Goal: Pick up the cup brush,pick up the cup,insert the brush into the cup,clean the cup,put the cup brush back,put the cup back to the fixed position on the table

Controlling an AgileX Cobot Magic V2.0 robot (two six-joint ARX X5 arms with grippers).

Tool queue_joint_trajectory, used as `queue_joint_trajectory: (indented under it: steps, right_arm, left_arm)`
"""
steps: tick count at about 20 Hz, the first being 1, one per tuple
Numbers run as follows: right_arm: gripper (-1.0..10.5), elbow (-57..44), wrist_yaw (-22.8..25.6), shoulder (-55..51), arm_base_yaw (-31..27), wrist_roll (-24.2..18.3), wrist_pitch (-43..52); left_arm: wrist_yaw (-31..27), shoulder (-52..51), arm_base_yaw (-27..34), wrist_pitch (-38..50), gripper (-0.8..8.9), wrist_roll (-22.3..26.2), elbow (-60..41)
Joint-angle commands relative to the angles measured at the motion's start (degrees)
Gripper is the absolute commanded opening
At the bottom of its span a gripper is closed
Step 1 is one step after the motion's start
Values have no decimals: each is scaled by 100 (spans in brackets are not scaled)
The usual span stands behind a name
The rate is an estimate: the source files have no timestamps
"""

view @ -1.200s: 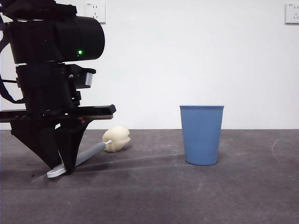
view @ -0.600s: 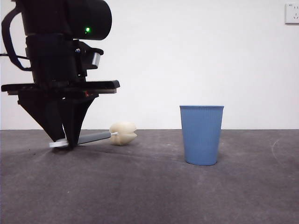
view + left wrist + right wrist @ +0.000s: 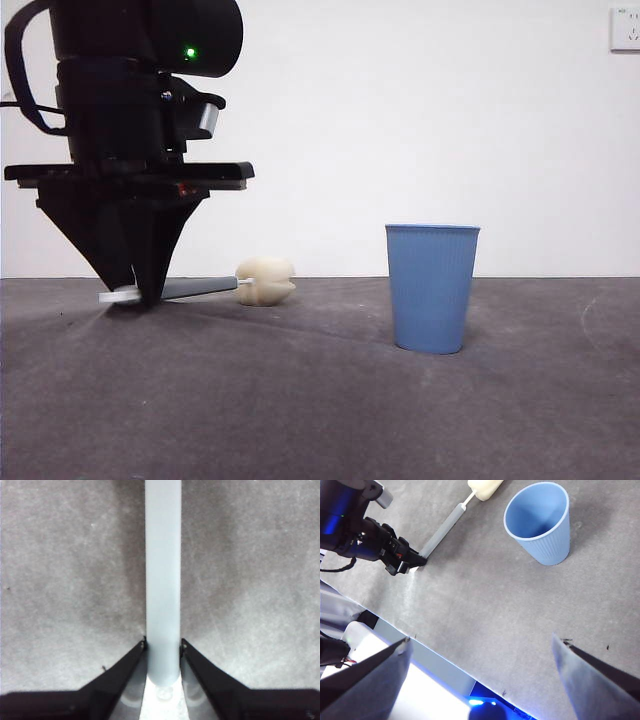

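My left gripper (image 3: 140, 296) is shut on the slim grey handle of the cup brush (image 3: 200, 289), near its white looped tip. It holds the brush about level and low over the table (image 3: 320, 410), with the cream-yellow sponge head (image 3: 265, 281) pointing toward the cup. In the left wrist view the handle (image 3: 162, 580) runs straight out from between the closed jaws of the left gripper (image 3: 162, 646). The blue ribbed cup (image 3: 431, 288) stands upright to the right, apart from the brush. My right gripper (image 3: 481, 639) is open and empty, high above the table, looking down on the cup (image 3: 550, 547), the brush (image 3: 442, 530) and the left gripper (image 3: 400, 562).
The table's near edge (image 3: 420, 652) shows below the right gripper, with pale floor beyond it. A white wall with sockets (image 3: 626, 28) stands behind the table.
The left gripper has risen with the brush. The handle has swung from slanted, tip on the table, to about level, and the sponge head has shifted slightly right. The cup has not moved.
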Motion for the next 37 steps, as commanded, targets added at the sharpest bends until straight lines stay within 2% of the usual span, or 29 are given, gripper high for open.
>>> queue_joint_trajectory:
  steps: [1, 6, 7, 8, 13, 16, 21, 26, 32, 35, 37]
  right_arm:
    - [472, 2, -4, -17, 15, 37, 35]
    - [472, 2, -4, -17, 15, 37, 33]
    - [472, 2, -4, -17, 15, 37, 33]
    - [471, 2, 4, -17, 15, 31, 33]
    - [469, -236, -13, 0, 118, -87, 474]
    - [474, -940, -13, 0, 249, -42, 1276]
    - [478, -2149, 44, 33, 466, 273, 3399]
    - [479, -2977, 509, 612, 763, 566, 5097]
    - [479, -3132, 938, 2124, 1134, 459, 6749]
    - [479, -3132, 960, 2789, 1285, 459, 7576]
    - [479, -3132, 1215, 3084, 1381, 341, 7932]
  left_arm:
    - [-72, -2, -4, -37, 85, 125, 267]
    - [-201, -2, -4, -269, 76, 157, 592]
    - [-229, -2, -4, -284, 25, 164, 592]
    - [-247, -2, -4, -319, -14, 229, 592]
    - [-520, -229, -4, -232, -9, 756, 592]
    - [-522, -654, -4, -155, -9, 1167, 592]
    - [-424, -1493, -4, -337, -9, 1512, 592]
    - [-352, -2365, -4, -649, -9, 1727, 592]
    - [-330, -2942, -4, -1176, -9, 1856, 592]
    - [-328, -3047, -4, -1241, -9, 1858, 592]
    - [-330, -3060, -4, -1311, -9, 1856, 592]
